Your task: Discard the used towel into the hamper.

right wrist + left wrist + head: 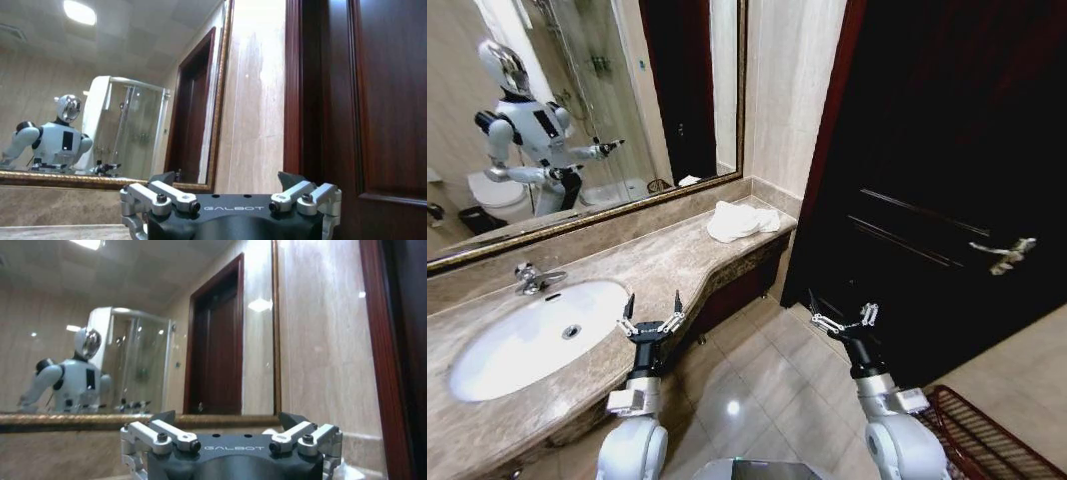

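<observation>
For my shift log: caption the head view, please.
Both open grippers, left and right, held before the vanity; towel on countertop, hamper at lower right.

Bathroom: marble vanity (667, 262), sink (527, 335), wall mirror (577, 110).

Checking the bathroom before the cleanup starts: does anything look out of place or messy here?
One thing: a crumpled white towel lies in a heap on the far end of the marble counter, near the mirror corner, not folded or hung. The hamper stands on the floor by the robot's right side. Both pincers, left and right, hang open and empty.

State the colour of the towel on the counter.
White; the crumpled cloth towel shows best in the head view.
</observation>
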Robot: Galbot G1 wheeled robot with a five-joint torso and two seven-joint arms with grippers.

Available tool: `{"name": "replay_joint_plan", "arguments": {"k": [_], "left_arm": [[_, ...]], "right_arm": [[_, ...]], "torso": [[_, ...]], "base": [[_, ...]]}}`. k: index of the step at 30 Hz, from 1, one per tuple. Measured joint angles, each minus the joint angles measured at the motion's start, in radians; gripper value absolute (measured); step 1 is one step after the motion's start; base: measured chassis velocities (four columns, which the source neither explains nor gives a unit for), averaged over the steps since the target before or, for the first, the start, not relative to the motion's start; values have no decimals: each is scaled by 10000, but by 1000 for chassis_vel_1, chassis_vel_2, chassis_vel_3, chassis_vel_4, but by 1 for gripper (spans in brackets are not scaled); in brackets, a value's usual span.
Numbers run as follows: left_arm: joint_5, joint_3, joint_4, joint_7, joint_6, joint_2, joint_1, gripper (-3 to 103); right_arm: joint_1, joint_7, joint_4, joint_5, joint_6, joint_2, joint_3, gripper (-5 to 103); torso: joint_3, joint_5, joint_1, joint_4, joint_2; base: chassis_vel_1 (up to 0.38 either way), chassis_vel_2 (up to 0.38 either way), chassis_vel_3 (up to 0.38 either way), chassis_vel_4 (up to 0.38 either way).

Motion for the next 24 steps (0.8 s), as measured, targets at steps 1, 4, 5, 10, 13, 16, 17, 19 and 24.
{"name": "replay_joint_plan", "arguments": {"k": [1, 4, 5, 10, 13, 16, 17, 19, 24], "left_arm": [[-26, -25, 59, 48, -102, 0, -47, 100], [-112, -41, 75, 61, -175, 0, -71, 100], [-122, -49, 66, 61, -190, 0, -72, 100], [541, -553, -26, 406, -641, 0, -236, 100], [402, -759, -98, 715, -786, -1, -284, 100], [423, -1089, -107, 1177, -1115, 0, -389, 100], [423, -1089, -107, 1177, -1115, 0, -389, 100], [307, -1002, -109, 1339, -657, -1, -396, 100], [-604, -467, -97, 1302, 602, 1, -500, 100]], "right_arm": [[0, 0, -3, -1, 1, -2, 0, 100], [-11, 0, -6, -1, 1, -13, 1, 100], [-17, 0, -7, -3, 1, -16, 1, 100], [-23, 3, -24, -47, 10, -13, -36, 100], [2, 42, -95, -54, 133, -4, -109, 100], [18, 157, -186, -18, 387, 4, -220, 100], [18, 157, -186, -18, 387, 4, -220, 100], [5, 166, -213, -6, 468, -15, -231, 100], [-164, 116, -71, -80, 494, -110, -182, 100]], "torso": [[0, -2, 1, 0, 0], [0, 2, 0, 0, 1], [0, 0, 0, 0, 0], [1, 4, 2, 1, 0], [4, -5, 8, 1, -2], [4, -7, 10, -3, -2], [4, -7, 10, -3, -2], [6, 4, 17, 4, -4], [5, 0, 12, -2, -3]], "base": [[-149, 127, 131, -149], [-154, 125, 141, -165], [-186, 167, 149, -196], [-198, 191, 198, -212], [-220, 220, 238, -236], [-231, 235, 230, -234], [-229, 233, 220, -212], [-163, 181, 152, -197], [-89, 92, 46, -10]]}}
